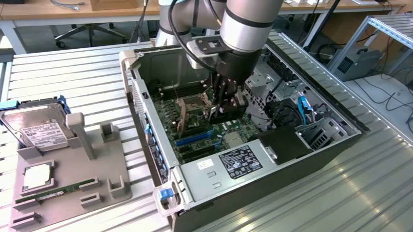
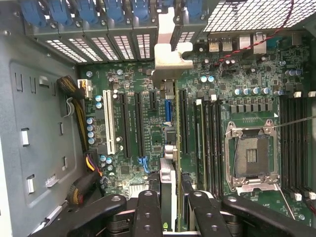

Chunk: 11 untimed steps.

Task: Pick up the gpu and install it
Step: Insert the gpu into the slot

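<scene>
Hand (image 1: 219,107) at frame centre, inside the open computer case (image 1: 193,169), pinching the gpu (image 2: 168,190) edge-on between its fingers (image 2: 148,212). The card's long axis runs parallel to the motherboard (image 2: 237,98) slots, silver bracket (image 2: 170,57) toward the rear slot covers.

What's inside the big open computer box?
Inside the open black-and-grey computer case lies a green motherboard with long black slots and an empty silver processor socket. The black gripper holds the thin upright gpu over it, hiding the slot beneath.
</scene>
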Available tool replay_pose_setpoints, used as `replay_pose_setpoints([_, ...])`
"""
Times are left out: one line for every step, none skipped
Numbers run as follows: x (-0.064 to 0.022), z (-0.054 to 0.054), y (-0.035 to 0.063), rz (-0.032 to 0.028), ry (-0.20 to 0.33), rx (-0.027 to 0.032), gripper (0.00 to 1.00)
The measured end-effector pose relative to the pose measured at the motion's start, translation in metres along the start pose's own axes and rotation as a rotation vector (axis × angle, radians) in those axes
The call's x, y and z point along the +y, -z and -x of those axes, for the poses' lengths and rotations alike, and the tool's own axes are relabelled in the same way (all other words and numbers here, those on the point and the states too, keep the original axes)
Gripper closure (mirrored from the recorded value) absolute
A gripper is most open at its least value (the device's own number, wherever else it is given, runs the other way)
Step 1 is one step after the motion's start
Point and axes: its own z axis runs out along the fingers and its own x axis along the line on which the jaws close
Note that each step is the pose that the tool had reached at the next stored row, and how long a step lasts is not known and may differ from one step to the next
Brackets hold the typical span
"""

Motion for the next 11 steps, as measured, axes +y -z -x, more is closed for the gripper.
replay_pose_setpoints([0.0, -0.0002, -0.0001, 0.0, 0.0, 0.0, 0.73])
replay_pose_setpoints([0.0, -0.0003, -0.0002, 0.0, 0.0, -0.0001, 0.73])
replay_pose_setpoints([0.0, -0.0005, -0.0004, -0.0001, 0.0, -0.0001, 0.73])
replay_pose_setpoints([0.0, -0.0006, -0.0005, -0.0001, 0.0, -0.0001, 0.73])
replay_pose_setpoints([0.0, -0.0008, -0.0006, -0.0001, 0.0, -0.0001, 0.73])
replay_pose_setpoints([0.0, -0.0011, -0.0008, -0.0001, 0.0, -0.0001, 0.73])
replay_pose_setpoints([0.0, -0.0012, -0.0009, -0.0001, 0.0, -0.0001, 0.73])
replay_pose_setpoints([0.0, -0.0013, -0.001, -0.0001, 0.0, -0.0001, 0.73])
replay_pose_setpoints([0.0, -0.0015, -0.0011, 0.0, 0.0, -0.0001, 0.73])
replay_pose_setpoints([0.0, -0.0016, -0.0012, 0.0, 0.0, 0.0, 0.73])
replay_pose_setpoints([-0.0001, -0.0018, -0.0014, 0.0, 0.0, 0.0, 0.73])
